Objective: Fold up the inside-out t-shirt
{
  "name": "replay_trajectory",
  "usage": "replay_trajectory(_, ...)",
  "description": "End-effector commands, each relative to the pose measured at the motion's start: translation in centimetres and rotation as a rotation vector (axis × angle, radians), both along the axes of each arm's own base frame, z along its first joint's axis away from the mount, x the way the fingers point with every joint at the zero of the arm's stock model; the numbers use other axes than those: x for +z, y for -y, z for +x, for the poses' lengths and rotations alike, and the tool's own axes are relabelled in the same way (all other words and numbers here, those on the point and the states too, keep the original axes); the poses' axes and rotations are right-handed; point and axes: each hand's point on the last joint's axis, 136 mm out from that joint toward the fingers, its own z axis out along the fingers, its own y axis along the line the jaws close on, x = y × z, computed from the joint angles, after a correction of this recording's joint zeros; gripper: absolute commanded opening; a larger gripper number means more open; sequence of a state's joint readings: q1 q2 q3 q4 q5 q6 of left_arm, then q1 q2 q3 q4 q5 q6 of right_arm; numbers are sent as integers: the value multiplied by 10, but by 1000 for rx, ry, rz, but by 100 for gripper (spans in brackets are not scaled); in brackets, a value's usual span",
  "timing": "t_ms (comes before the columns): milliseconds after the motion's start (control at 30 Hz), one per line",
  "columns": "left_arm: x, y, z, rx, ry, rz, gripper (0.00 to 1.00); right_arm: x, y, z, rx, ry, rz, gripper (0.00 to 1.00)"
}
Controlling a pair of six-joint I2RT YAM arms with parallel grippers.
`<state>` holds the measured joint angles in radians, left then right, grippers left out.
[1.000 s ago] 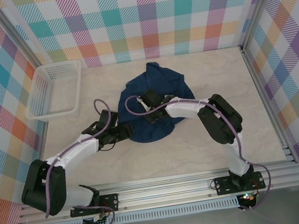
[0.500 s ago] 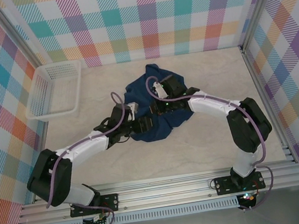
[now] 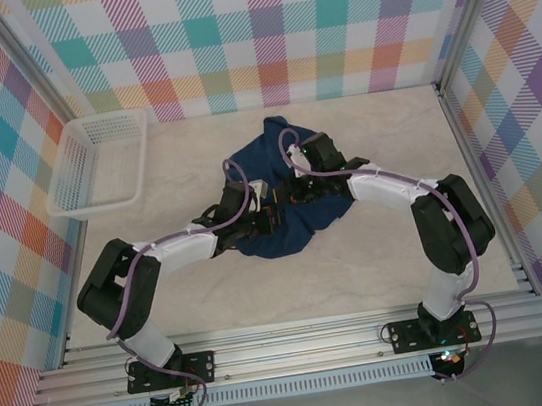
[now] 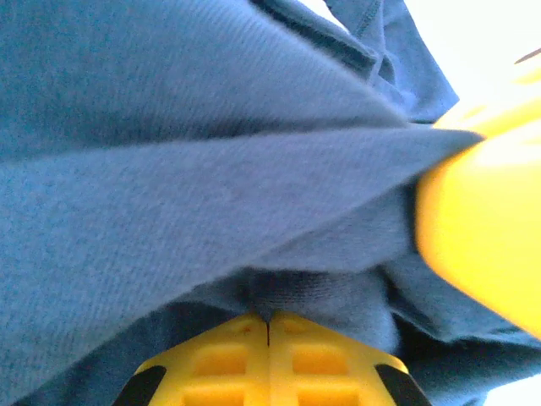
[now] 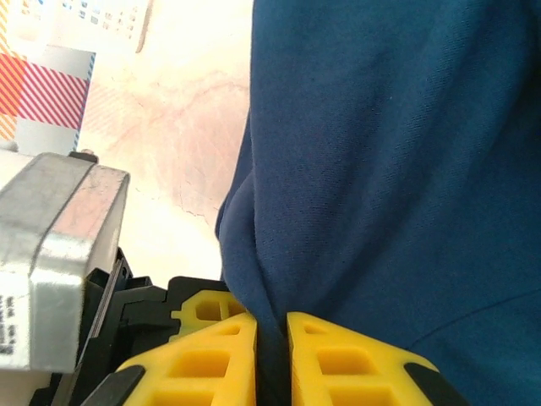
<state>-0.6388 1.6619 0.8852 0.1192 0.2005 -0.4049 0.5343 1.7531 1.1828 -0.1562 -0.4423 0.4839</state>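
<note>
I am seeing the crumpled dark navy t-shirt (image 3: 300, 227) of soft thin fabric. The left gripper (image 4: 268, 320) is shut with nothing in it, and the right gripper (image 5: 270, 323) is pinching a fold of it, jaws nearly together.

- Looking down from above, the two wrists cover the middle of the t-shirt (image 3: 291, 240). The fingertips there are too small to make out.
- The left gripper (image 4: 268, 318) has its yellow fingers (image 4: 211, 364) cut off by the bottom edge. A blurred yellow shape (image 4: 482, 220) runs off the right edge, and I can't tell what it is.
- The right gripper (image 5: 270, 321) is cut off below, with cloth hiding the gap between its fingers.
</note>
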Motion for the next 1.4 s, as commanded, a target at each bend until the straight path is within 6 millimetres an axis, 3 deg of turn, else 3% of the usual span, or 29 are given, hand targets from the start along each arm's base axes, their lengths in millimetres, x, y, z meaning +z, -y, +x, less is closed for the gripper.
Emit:
replay_trajectory(0, 17, -7, -11, -18, 62, -16, 0, 9, 9, 1, -17, -27, 62, 12)
replay_trajectory(200, 11, -43, -57, 8, 18, -1, 0, 13, 17, 0, -28, -41, 87, 0)
replay_trajectory(433, -22, -92, -113, 63, -94, 71, 0, 20, 24, -17, -24, -36, 119, 0)
replay_trajectory(567, -14, -109, -119, 98, -69, 108, 7, 15, 24, -31, -9, -62, 140, 0)
replay_trajectory(667, 7, -105, -111, 100, -13, 79, 30, 5, 23, -42, 2, -81, 135, 0)
replay_trajectory(800, 18, -93, -100, 57, 11, 97, 43, -4, 23, -54, 11, -105, 130, 0)
replay_trajectory(1000, 16, -64, -85, -51, 5, 154, 46, -7, 28, -61, 10, -102, 115, 0)
replay_trajectory(1233, -14, -39, -76, -116, -29, 263, 46, -4, 28, -63, 12, -92, 113, 0)
replay_trajectory(1300, -20, -34, -73, -127, -34, 270, 44, -4, 29, -63, 11, -93, 113, 0)
replay_trajectory(1367, -22, -29, -66, -109, -28, 264, 35, -5, 28, -64, 15, -94, 111, 0)
